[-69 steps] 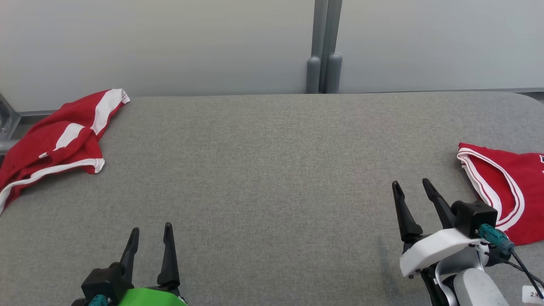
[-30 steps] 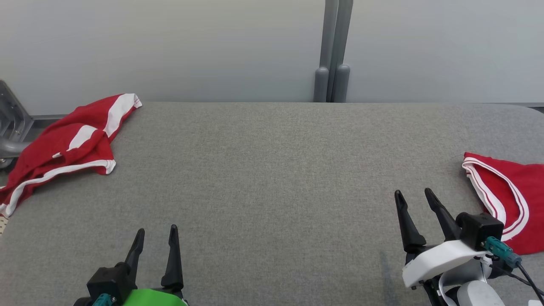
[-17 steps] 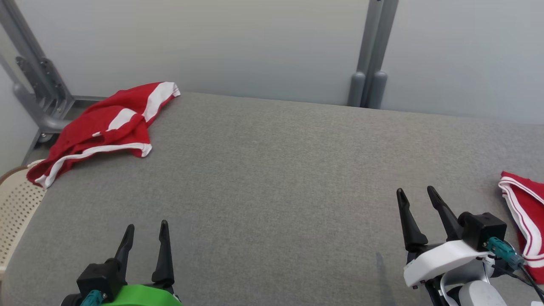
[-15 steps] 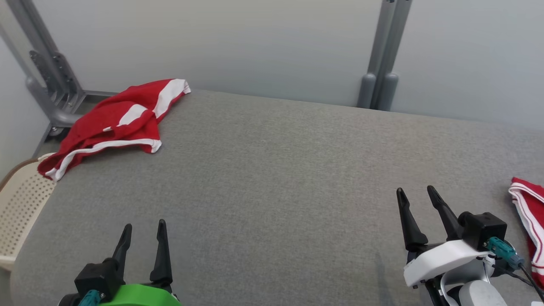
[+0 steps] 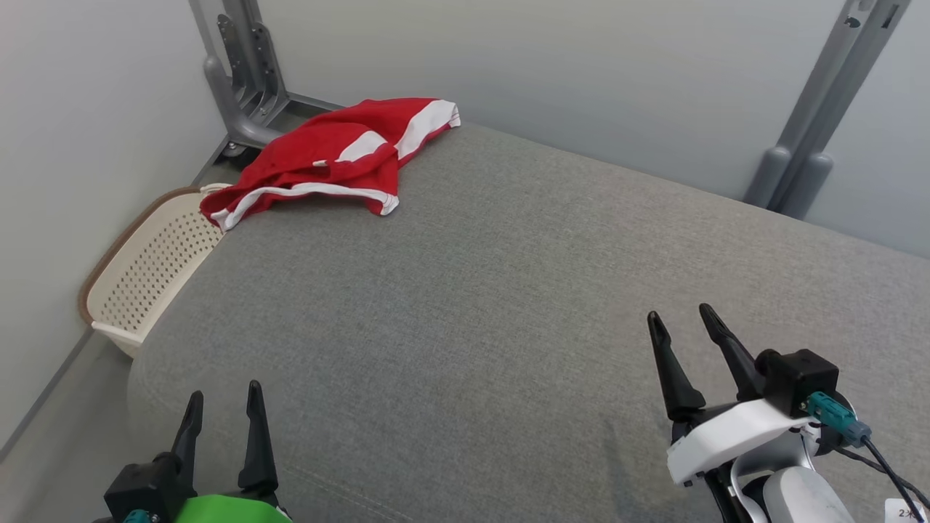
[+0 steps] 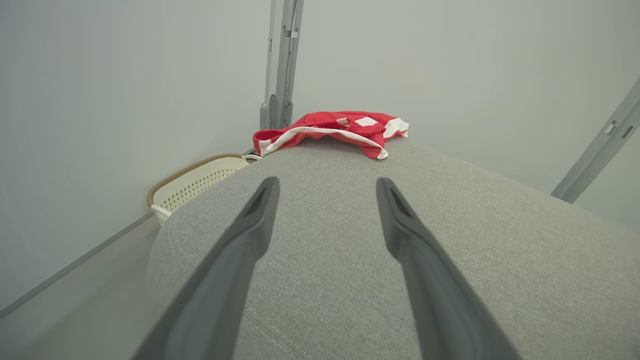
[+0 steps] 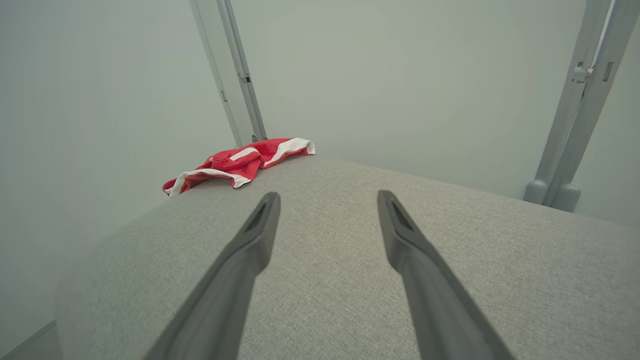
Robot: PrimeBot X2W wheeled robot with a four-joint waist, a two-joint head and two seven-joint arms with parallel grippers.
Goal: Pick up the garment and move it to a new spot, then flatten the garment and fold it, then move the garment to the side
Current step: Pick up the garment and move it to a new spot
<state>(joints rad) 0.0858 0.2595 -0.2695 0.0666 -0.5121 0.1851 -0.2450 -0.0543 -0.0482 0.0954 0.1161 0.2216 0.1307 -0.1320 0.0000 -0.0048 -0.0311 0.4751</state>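
Note:
A crumpled red garment with white stripes lies at the far left corner of the grey padded table, partly hanging over the edge. It is also seen in the left wrist view, garment, and the right wrist view, garment. My left gripper hovers open at the near left edge of the table, empty. My right gripper stands open at the near right, empty too. Both are far from the garment.
A cream perforated basket stands on the floor beside the table's left end, under the garment's hanging edge. Grey metal posts rise behind the corner, and another post at the back right. Walls close in at the left and the back.
The head camera has turned left: the garment now sits nearer the middle top and the basket has come into view. A second red piece at the right has left the picture. Both grippers stay open.

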